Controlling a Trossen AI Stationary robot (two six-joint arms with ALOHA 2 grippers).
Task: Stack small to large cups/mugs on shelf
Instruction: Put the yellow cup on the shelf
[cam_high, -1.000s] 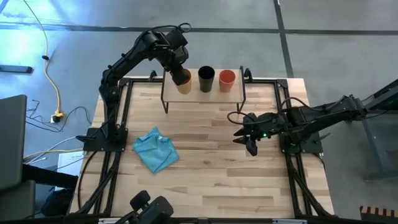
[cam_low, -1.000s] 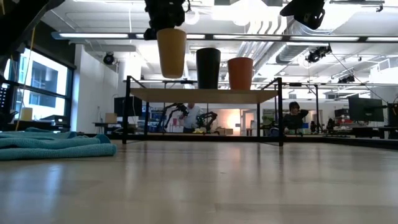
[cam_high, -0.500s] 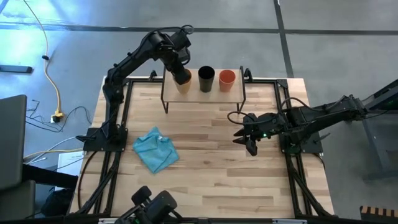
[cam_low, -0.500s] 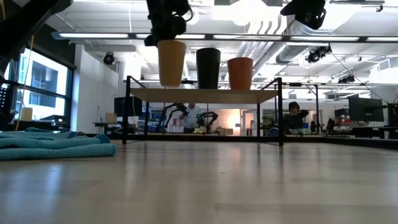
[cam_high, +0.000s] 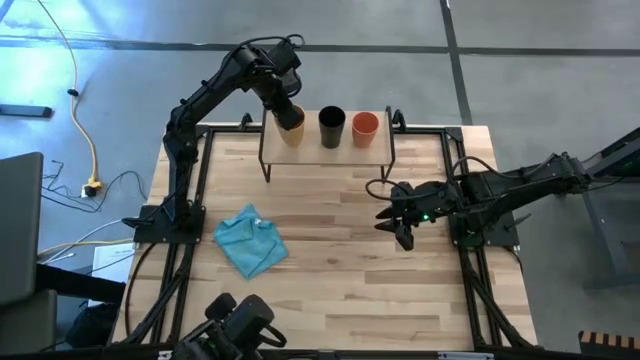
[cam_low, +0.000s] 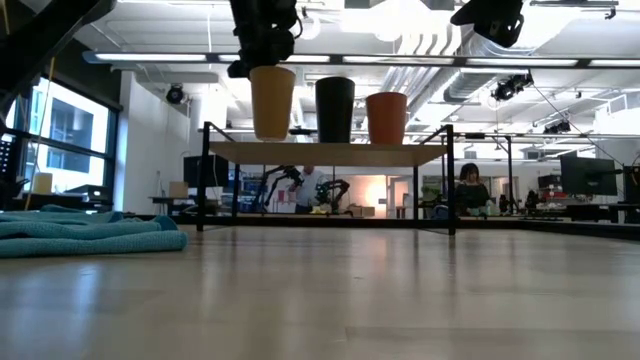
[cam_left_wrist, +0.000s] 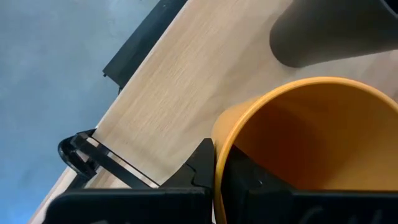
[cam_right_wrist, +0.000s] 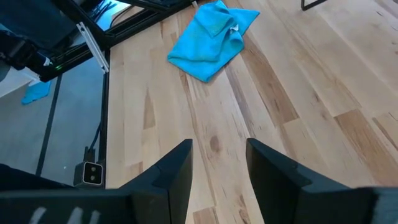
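The left hand (cam_high: 284, 100) was clenched on the rim of the yellow cup (cam_low: 272, 101) — one finger (cam_left_wrist: 205, 165) outside the wall, the other inside — at the left end of the shelf (cam_high: 325, 153). In the low view the cup stood upright, its base at or just above the board; whether it touched could not be told. The black cup (cam_high: 332, 126) stood upright in the middle of the shelf, just beside the yellow one, and the red cup (cam_high: 365, 128) stood at the right end, close to the black. The shelf sat at the far edge of the tabletop (cam_high: 330, 290).

The right hand (cam_high: 400, 228) hung over the tabletop's right side, well apart from the shelf, fingers (cam_right_wrist: 174, 171) released and holding nothing. A blue cloth (cam_high: 250, 240) lay crumpled on the tabletop's left part.
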